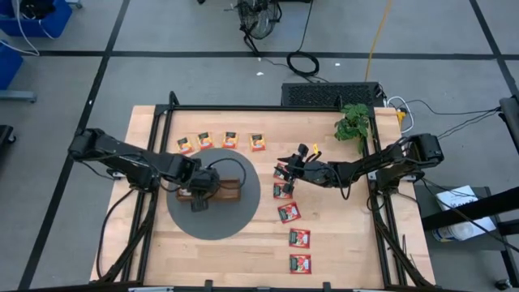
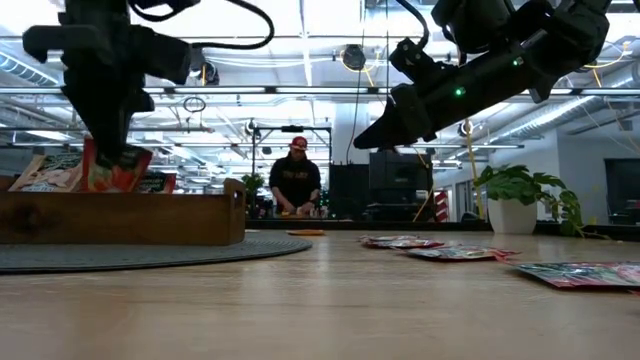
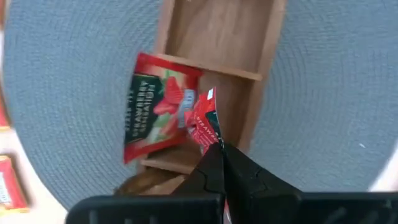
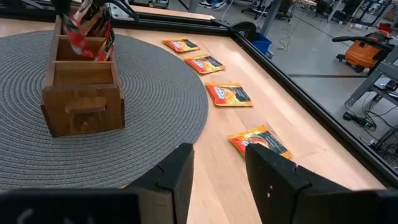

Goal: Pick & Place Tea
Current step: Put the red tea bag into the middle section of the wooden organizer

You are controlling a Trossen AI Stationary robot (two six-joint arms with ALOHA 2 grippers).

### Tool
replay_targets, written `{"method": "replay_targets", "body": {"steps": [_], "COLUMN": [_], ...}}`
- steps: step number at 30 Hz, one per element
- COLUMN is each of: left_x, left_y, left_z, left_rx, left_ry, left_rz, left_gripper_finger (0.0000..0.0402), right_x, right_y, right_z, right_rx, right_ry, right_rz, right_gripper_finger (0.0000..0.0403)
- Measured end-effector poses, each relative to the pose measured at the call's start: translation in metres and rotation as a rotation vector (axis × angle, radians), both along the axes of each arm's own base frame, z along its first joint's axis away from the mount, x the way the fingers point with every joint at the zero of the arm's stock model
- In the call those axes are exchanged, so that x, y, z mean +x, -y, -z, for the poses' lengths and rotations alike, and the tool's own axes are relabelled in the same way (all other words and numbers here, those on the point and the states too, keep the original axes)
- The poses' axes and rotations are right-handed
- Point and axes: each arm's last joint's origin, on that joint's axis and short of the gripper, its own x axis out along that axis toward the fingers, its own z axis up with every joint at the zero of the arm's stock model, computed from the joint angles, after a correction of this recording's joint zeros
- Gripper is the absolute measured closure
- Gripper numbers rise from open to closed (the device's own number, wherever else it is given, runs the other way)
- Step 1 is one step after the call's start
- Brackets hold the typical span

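A brown wooden tray (image 1: 220, 191) stands on a round grey mat (image 1: 243, 215). Directly above the tray's end compartment, my left gripper (image 3: 219, 149) points down, shut on a red-and-green tea packet (image 3: 204, 121). Another red packet (image 3: 155, 106) leans in that same compartment. Several orange packets (image 1: 230, 139) lie in a row beyond the mat. Several red packets (image 1: 289, 212) lie in a line right of it. My right gripper (image 4: 217, 168) hovers open over the table right of the mat and holds nothing. My left gripper pinches the red packet's upper edge (image 3: 212, 135) between its two fingers, coming from above and pointing down. The packet hangs upright below the fingers, seen edge-on and crumpled. Its lower part reaches into the tray's end compartment; whether it touches the bottom I cannot tell.
A potted green plant (image 1: 353, 123) stands at the table's far right corner. A black frame rail (image 4: 292, 93) runs along the table's edges. In the room beyond the table a person (image 2: 296, 180) stands at another bench.
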Motion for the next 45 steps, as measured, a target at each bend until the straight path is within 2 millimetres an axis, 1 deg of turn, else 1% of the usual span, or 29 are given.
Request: {"method": "replay_targets", "body": {"steps": [5,11,14,22,29,33,36,38,41,45], "left_x": [0.0,0.002,0.004,0.004,0.0,-0.004,-0.006,-0.008,-0.005,0.005], "left_y": [0.0,0.0,0.0,-0.004,-0.006,-0.008,-0.008,-0.006,0.004,0.021], "left_z": [0.007,0.006,0.006,0.005,0.002,-0.003,-0.007,-0.01,-0.011,-0.012], "left_rx": [0.018,0.026,0.027,0.131,0.187,0.187,0.157,0.076,-0.069,-0.144], "left_ry": [0.021,0.045,0.061,0.09,0.085,0.1,0.136,0.139,0.162,0.254], "left_rz": [0.038,0.095,0.087,-0.051,-0.073,-0.096,-0.151,-0.16,-0.13,-0.061], "left_gripper_finger": [0.0401,0.04,0.0391,0.0344,0.029,0.0271,0.0269,0.0268,0.0268,0.0268], "right_x": [0.0,0.0,0.0,0.0,0.0,0.0,0.0,0.0,0.0,0.0], "right_y": [0.0,0.0,0.0,0.0,0.0,0.0,0.0,0.0,0.0,0.0], "right_z": [0.0,0.0,0.0,0.0,0.0,0.0,0.0,0.0,0.0,0.0], "right_rx": [0.0,0.007,0.007,0.008,0.023,0.024,0.024,0.024,0.024,0.023], "right_ry": [0.001,0.004,0.005,0.005,0.012,0.011,0.011,0.011,0.011,0.01], "right_rz": [0.0,0.001,0.001,0.001,0.007,0.007,0.007,0.007,0.007,0.007], "right_gripper_finger": [0.0273,0.0273,0.0273,0.0273,0.0273,0.0273,0.0273,0.0273,0.0273,0.0273]}}
